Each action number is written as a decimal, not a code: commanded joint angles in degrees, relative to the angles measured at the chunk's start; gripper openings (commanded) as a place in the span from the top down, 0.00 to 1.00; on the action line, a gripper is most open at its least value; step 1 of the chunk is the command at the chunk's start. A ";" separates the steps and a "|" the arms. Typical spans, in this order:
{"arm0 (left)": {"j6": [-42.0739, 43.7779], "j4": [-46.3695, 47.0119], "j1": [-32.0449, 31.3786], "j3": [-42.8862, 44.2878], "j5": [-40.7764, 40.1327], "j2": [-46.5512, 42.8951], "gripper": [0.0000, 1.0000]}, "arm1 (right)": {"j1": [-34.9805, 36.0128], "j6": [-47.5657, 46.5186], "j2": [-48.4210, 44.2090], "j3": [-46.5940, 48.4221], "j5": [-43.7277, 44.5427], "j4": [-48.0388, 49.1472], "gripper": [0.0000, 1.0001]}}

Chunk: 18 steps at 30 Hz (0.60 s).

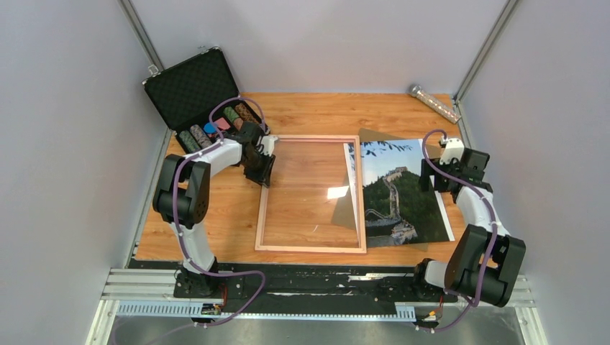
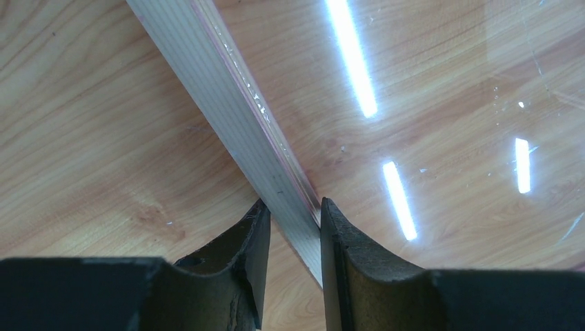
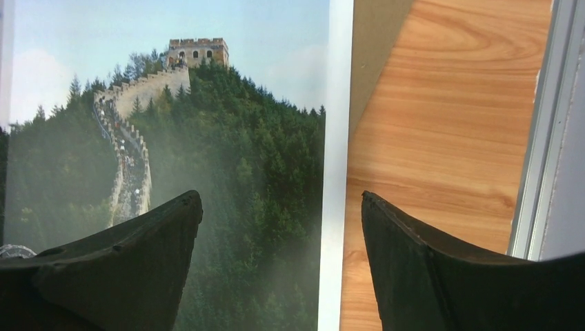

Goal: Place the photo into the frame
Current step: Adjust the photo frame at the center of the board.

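Top view: the frame [image 1: 262,215] lies flat on the table [image 1: 309,111], its right rail lapping the photo. Left wrist: left gripper [image 2: 290,207] pinches the thin, stiff rail (pane probably fragile). Right wrist: right gripper [image 3: 281,200] gapes above the print's white border, likely floppy and slippery; the brown board [image 3: 376,41] beneath may snag

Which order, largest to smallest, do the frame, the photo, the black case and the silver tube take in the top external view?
1. frame
2. photo, only slightly smaller
3. black case, open; it sits farther back, so this rank is less sure
4. silver tube, clearly smallest
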 commanded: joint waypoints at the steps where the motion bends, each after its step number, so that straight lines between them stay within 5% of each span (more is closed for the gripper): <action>1: 2.00 0.61 1.10 -1.52 -3.78 -1.16 0.83 | -0.58 -1.84 0.39 -0.81 0.20 -0.24 0.16; 10: 2.64 0.34 3.11 -2.28 -5.47 -2.30 1.00 | -2.19 -3.31 4.66 0.31 -1.31 -0.23 0.16; 18: 4.85 -1.32 4.51 -1.77 -6.61 -2.45 1.00 | -2.20 -3.41 6.33 1.00 -2.38 0.26 0.17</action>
